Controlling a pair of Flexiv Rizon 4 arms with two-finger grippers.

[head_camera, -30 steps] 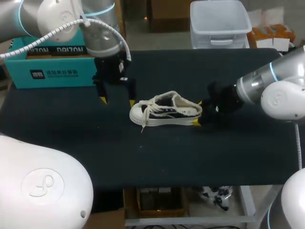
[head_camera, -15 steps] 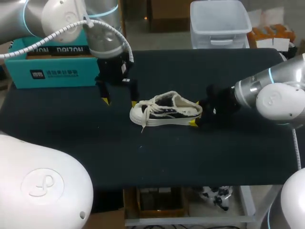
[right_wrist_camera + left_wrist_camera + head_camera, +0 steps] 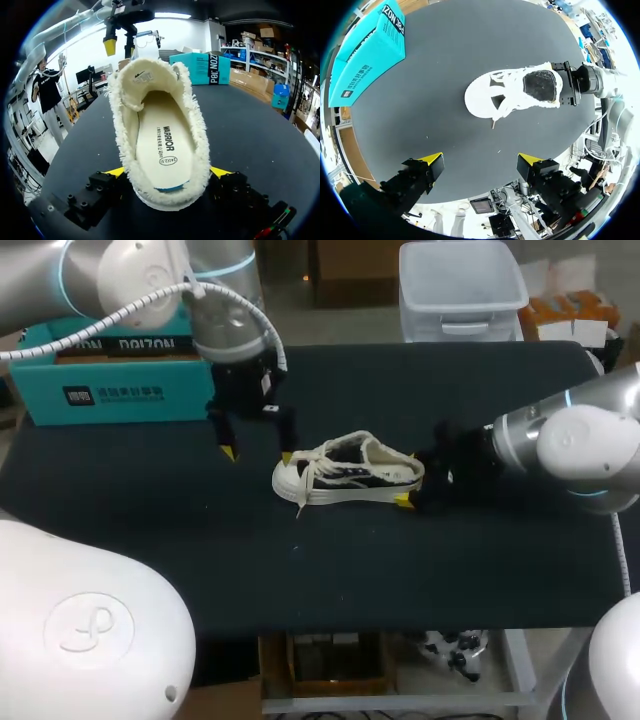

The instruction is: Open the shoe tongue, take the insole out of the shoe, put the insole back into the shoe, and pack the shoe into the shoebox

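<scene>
Left gripper (image 3: 258, 455) nearer shoe (image 3: 345, 476), jaws wide.

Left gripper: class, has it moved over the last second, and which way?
Yes. The left gripper has drifted slightly toward the toe of the shoe, away from the shoebox, in the head view.

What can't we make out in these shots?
- Box interior: in the head view the left arm covers the top; the left wrist view shows only outer faces.
- Front end of the insole: in the right wrist view the tongue hides it.
- Whether the right gripper actually touches the shoe: the heel covers the contact in the right wrist view, and it is too small in the head view.
</scene>
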